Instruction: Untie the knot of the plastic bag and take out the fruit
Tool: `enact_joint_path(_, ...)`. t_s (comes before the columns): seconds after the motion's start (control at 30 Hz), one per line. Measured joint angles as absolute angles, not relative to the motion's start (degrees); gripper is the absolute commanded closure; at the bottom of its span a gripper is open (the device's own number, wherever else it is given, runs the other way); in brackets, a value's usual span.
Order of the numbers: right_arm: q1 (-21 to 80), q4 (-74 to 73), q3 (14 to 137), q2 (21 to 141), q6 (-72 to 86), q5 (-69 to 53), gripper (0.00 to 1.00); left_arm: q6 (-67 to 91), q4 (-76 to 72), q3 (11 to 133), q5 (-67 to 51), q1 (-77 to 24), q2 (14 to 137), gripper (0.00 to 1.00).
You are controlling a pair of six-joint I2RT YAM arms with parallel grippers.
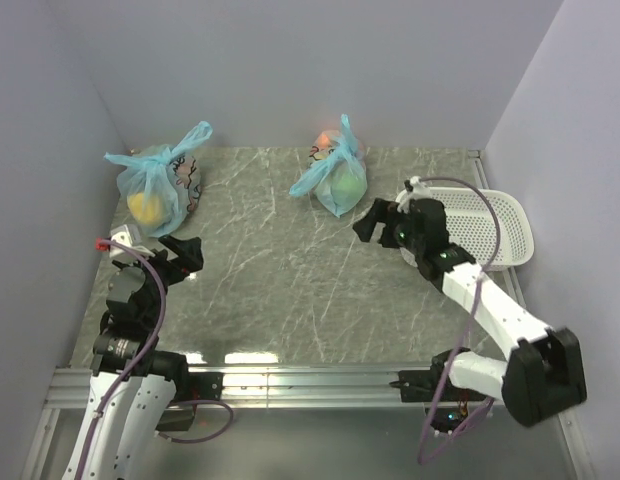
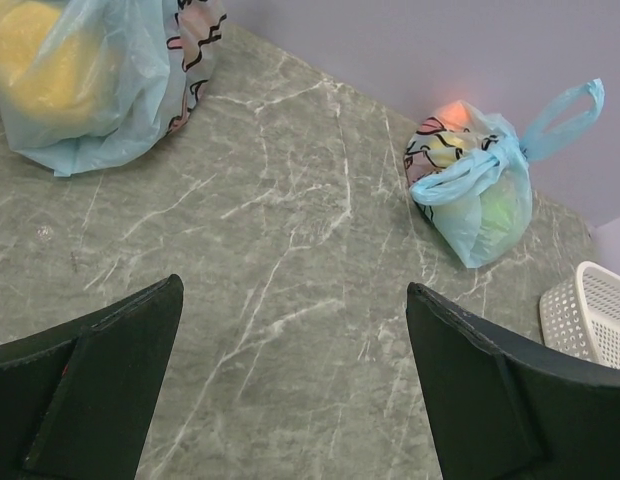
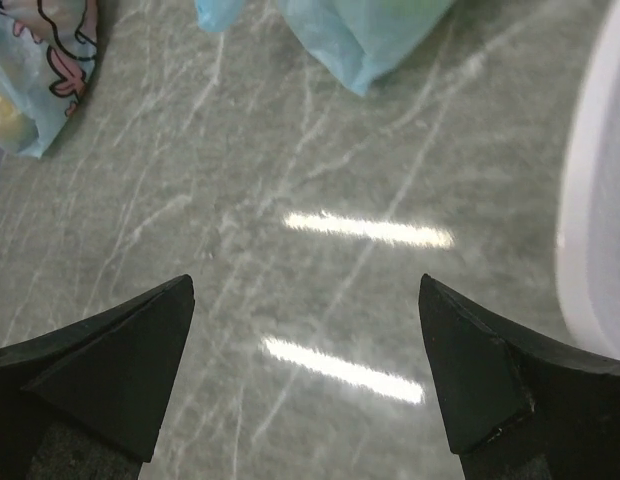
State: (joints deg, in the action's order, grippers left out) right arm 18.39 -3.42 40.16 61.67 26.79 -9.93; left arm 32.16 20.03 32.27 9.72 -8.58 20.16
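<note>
Hovers with the left end effector (image 1: 180, 255) spread wide and empty, well above the middle-left part of the bench (image 1: 280, 290). Points it forward and slightly right, with the forearm folded back toward the base at the near edge. Frames only bare marble between the fingers (image 2: 110, 370) in the left wrist view.

Hovers too with the right end effector (image 1: 375, 222) wide apart, gripping nothing, just short of the bag (image 1: 335, 178) and not touching it. Reaches forward and to the left from the base at the near right, arm stretched out, wrist just beside a white basket (image 1: 500, 232) at the right edge. Catches only the bag's lower edge at the top of the right wrist view.

Leaves the bag at the far middle of the bench, tied, with the knot (image 1: 340, 150) on top and the handle loops sticking out. Shows fruit (image 1: 347, 183) only as green and red-orange tints through the film. Leaves a second bag (image 1: 155, 190) with a yellow lump inside at the far left, just ahead of the left end effector and apart from it.
</note>
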Motion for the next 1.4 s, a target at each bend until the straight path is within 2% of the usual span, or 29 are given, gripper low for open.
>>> enact_joint_path(0.17,20.1,3.7,48.3,75.1,26.8,-6.4,0.00,32.1,20.0,32.3,9.0,-8.6,21.6,0.01)
enact_joint_path(0.33,20.3,10.2,55.0,86.6,26.0,2.2,0.00,32.1,20.0,32.3,8.4,-8.6,22.7,0.01)
enact_joint_path(0.6,19.9,13.3,72.7,107.3,22.0,9.4,0.04,32.0,20.0,32.3,7.7,-8.6,22.9,0.01)
enact_joint_path(0.7,19.5,13.0,79.1,114.1,20.6,9.4,0.21,31.9,20.0,32.3,7.7,-8.6,23.2,0.01)
enact_joint_path(0.73,19.3,12.5,81.1,116.1,20.0,9.1,0.33,31.9,20.0,32.3,7.7,-8.6,23.4,0.01)
enact_joint_path(0.8,19.0,11.7,83.7,118.8,19.0,8.5,0.49,31.8,20.0,32.3,7.7,-8.5,23.6,0.00)
enact_joint_path(0.83,18.9,11.4,84.2,119.5,18.6,8.3,0.69,31.7,20.0,32.3,7.7,-8.6,23.6,0.01)
enact_joint_path(0.9,18.9,10.4,84.1,119.5,18.0,7.8,0.87,31.5,20.0,32.3,7.6,-8.5,23.6,0.01)
enact_joint_path(0.93,18.9,10.3,84.1,119.3,17.8,7.4,1.00,31.2,20.0,32.3,7.5,-8.6,23.6,0.01)
enact_joint_path(1.07,19.0,9.9,82.0,117.1,15.9,5.4,1.00,31.1,20.0,32.3,7.3,-8.6,23.5,0.01)
enact_joint_path(1.2,20.9,9.6,73.8,109.8,13.0,1.8,1.00,30.9,20.0,32.3,6.8,-8.6,23.5,0.01)
enact_joint_path(1.4,33.5,7.4,61.4,93.8,6.9,-4.0,1.00,30.7,20.0,32.3,5.4,-8.5,24.1,0.01)
